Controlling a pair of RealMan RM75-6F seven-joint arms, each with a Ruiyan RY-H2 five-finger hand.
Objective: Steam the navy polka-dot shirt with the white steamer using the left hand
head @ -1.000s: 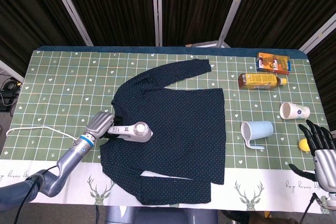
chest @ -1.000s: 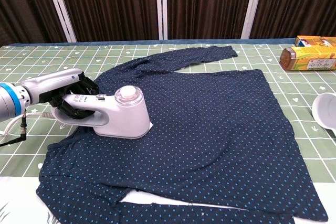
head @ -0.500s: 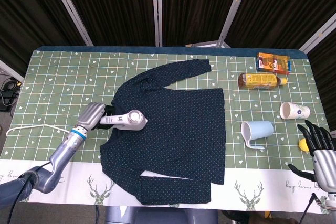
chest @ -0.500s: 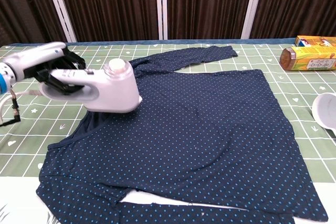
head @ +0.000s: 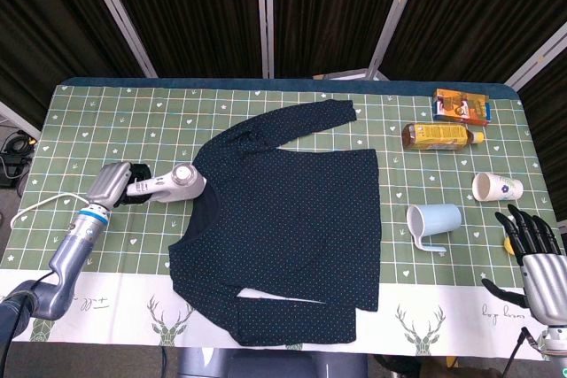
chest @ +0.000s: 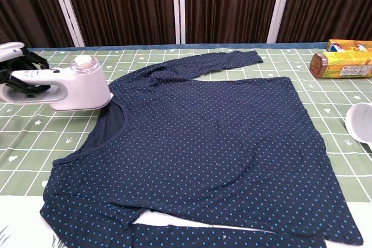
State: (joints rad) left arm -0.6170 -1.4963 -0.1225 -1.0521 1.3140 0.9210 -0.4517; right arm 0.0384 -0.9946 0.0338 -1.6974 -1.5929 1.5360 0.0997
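The navy polka-dot shirt (head: 288,219) (chest: 215,143) lies flat across the middle of the table, collar toward the left. My left hand (head: 113,185) (chest: 14,65) grips the handle of the white steamer (head: 168,185) (chest: 67,85). The steamer is just off the shirt's collar edge, at its left side, with its head beside the neckline. It is held a little above the green cloth. My right hand (head: 536,250) hangs open at the table's front right corner, holding nothing.
A light blue mug (head: 432,221) lies on its side right of the shirt, a white paper cup (head: 494,187) beyond it. An amber bottle (head: 440,136) (chest: 342,64) and an orange box (head: 461,105) lie at the back right. The steamer's white cord (head: 35,210) trails left.
My left hand has carried the steamer leftward and toward the back, off the shirt's body and past the collar to above the cloth beside it. The right hand has barely moved.
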